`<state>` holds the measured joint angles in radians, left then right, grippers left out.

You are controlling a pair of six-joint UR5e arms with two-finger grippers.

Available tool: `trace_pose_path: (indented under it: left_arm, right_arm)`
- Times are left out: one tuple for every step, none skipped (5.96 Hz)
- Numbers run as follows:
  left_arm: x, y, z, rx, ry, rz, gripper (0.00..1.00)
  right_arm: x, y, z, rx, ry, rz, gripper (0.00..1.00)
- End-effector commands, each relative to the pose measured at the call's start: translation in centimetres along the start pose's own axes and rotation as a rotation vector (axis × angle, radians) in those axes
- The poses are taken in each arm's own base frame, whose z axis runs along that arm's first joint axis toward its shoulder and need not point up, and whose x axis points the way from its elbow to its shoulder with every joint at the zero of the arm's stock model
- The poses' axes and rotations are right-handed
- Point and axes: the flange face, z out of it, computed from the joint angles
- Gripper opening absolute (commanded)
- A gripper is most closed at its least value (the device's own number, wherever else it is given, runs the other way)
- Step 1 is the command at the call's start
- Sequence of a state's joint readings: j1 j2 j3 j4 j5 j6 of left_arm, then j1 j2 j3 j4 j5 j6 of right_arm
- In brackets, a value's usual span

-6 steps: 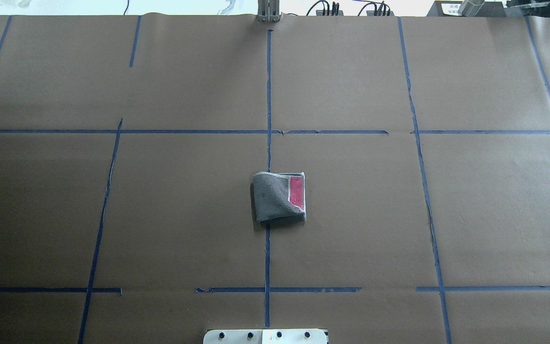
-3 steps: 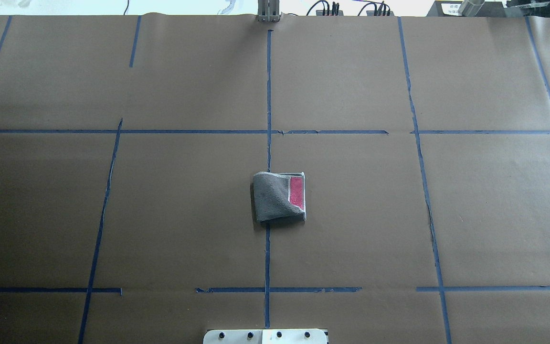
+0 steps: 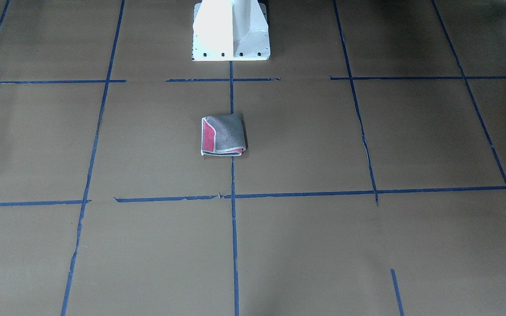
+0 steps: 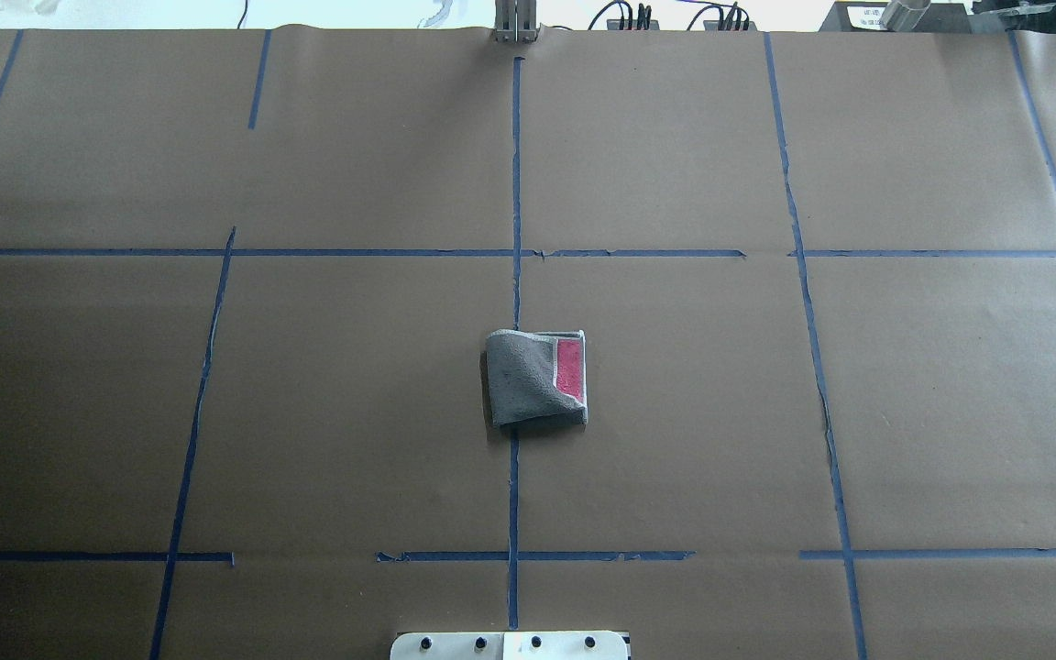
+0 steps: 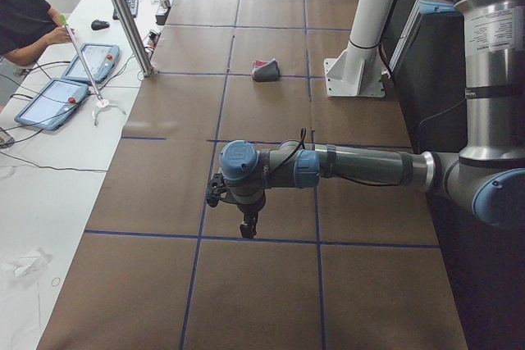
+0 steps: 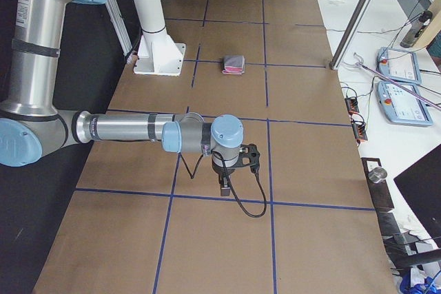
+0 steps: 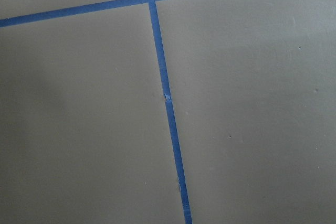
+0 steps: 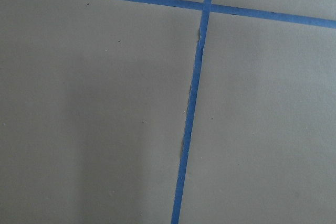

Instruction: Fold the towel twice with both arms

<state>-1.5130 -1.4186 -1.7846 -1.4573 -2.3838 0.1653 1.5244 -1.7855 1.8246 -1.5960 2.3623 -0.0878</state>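
Towel (image 4: 535, 378) lying folded, nubby grey square showing pink strip, on brown paper tabletop (image 4: 308, 412), left claw (image 5: 245, 229) and right claw (image 6: 224, 184) hanging well apart from it, cannot tell whether spread or closed.

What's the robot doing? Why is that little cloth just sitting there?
Nothing is touching the towel right now. It lies folded small in the middle of the brown table, grey side up with a pink strip showing. The left arm and the right arm reach out low over opposite ends of the table, far from it. I cannot tell whether the left pincer or the right pincer is open. The folding looks finished.
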Motion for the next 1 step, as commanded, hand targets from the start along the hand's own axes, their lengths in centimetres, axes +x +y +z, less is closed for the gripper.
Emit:
trace_pose_path:
  left_arm:
    - [-0.19, 0.09, 0.22, -0.005, 0.001, -0.004, 1.0]
  right_arm:
    - [0.06, 0.11, 0.19, 0.001, -0.006, -0.003, 1.0]
